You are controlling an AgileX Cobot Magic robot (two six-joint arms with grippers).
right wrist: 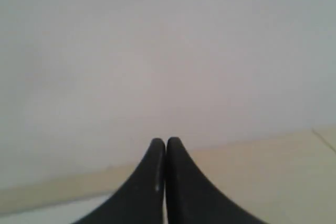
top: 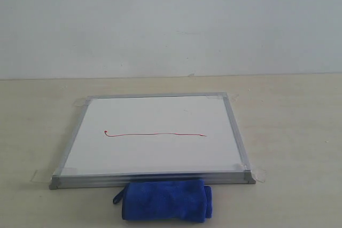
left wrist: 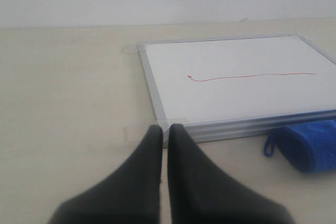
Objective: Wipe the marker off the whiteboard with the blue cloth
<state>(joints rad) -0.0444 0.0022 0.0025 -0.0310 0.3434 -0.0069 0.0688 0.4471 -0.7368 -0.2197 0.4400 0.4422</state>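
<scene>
The whiteboard (top: 155, 118) lies flat on the beige table, silver-framed, with clear tape tabs at its corners. A thin red marker line (top: 155, 134) runs across its middle, with a tiny loop at its left end. The blue cloth (top: 165, 199), a rolled fluffy bundle, rests on the table against the board's near edge. No gripper shows in the exterior view. In the left wrist view my left gripper (left wrist: 165, 129) is shut and empty, off the board's near left corner; the whiteboard (left wrist: 236, 98), marker line (left wrist: 252, 76) and blue cloth (left wrist: 310, 144) appear there. My right gripper (right wrist: 166, 142) is shut and empty, facing the wall.
A pale wall (top: 171, 20) rises behind the table's far edge. Bare beige tabletop (top: 299, 132) lies on both sides of the board. In the right wrist view only wall, a strip of tabletop (right wrist: 273, 166) and part of the whiteboard show.
</scene>
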